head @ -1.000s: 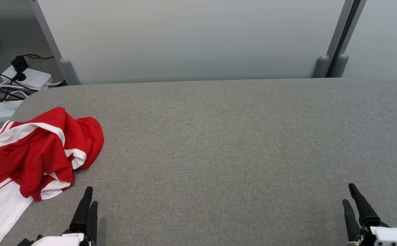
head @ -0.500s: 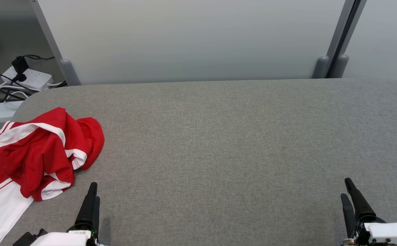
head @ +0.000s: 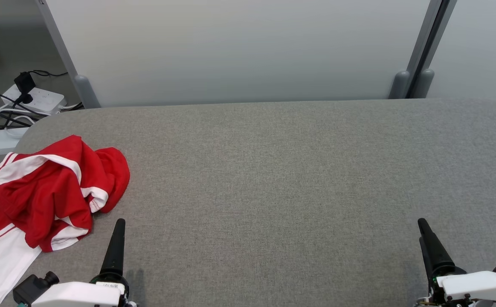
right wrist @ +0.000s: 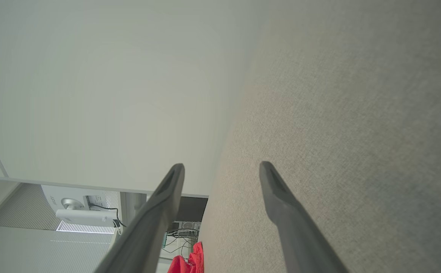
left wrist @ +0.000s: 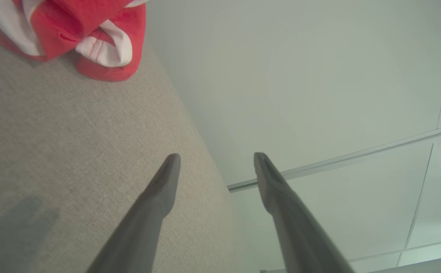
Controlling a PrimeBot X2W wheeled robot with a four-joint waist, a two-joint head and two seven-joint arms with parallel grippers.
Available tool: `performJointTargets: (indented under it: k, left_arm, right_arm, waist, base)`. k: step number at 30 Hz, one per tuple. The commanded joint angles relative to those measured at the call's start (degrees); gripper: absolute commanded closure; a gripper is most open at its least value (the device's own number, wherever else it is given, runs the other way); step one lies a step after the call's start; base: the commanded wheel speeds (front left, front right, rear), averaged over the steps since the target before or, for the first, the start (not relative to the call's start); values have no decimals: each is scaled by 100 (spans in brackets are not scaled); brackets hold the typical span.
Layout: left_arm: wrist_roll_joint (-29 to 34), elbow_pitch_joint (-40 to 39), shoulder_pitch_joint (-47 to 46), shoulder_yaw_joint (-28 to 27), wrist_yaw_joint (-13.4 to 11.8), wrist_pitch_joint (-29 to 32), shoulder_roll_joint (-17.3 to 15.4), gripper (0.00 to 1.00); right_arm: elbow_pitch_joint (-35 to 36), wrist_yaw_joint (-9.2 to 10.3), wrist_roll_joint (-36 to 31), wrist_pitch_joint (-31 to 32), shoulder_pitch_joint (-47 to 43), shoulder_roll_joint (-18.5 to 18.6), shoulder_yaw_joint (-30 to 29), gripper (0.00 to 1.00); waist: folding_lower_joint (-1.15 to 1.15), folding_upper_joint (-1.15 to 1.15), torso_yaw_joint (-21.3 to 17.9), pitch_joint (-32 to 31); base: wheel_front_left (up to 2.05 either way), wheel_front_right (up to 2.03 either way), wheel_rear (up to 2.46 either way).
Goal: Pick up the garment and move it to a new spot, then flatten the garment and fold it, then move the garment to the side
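Red-white garment crumpled, untouched | left tool fingers apart, empty | right tool fingers apart, empty

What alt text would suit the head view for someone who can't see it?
A crumpled red and white garment lies at the left end of a grey fabric table. The left gripper and right gripper, with long dark fingers, point up from the bottom corners, empty and clear of it. A power strip lies beyond the far left corner.
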State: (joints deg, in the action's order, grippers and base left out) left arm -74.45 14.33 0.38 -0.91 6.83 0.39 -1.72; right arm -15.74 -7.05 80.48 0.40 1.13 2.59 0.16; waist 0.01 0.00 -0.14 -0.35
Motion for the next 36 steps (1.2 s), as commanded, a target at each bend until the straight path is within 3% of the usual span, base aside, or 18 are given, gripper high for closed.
performJointTargets:
  k: [1, 20, 36]
  left_arm:
    - [136, -197, -331, -69, 29, -45, -63, 0]
    - [1911, -369, -391, 133, -169, -386, -69, 0]
    - [3004, -470, -473, 310, -262, -659, -80, 0]
  right_arm:
    - [181, -25, -128, -69, 284, 120, 50, 0]
    - [458, -29, -1748, -405, 391, 224, 458, 0]
    - [633, -33, -2655, -674, 452, 286, 727, 0]
  waist:
    - [0, 0, 0, -1]
    - [0, 0, -18, 1]
    - [0, 0, -9, -26]
  base:
    - [0, 0, 0]
    - [0, 0, 0]
    - [0, 0, 0]
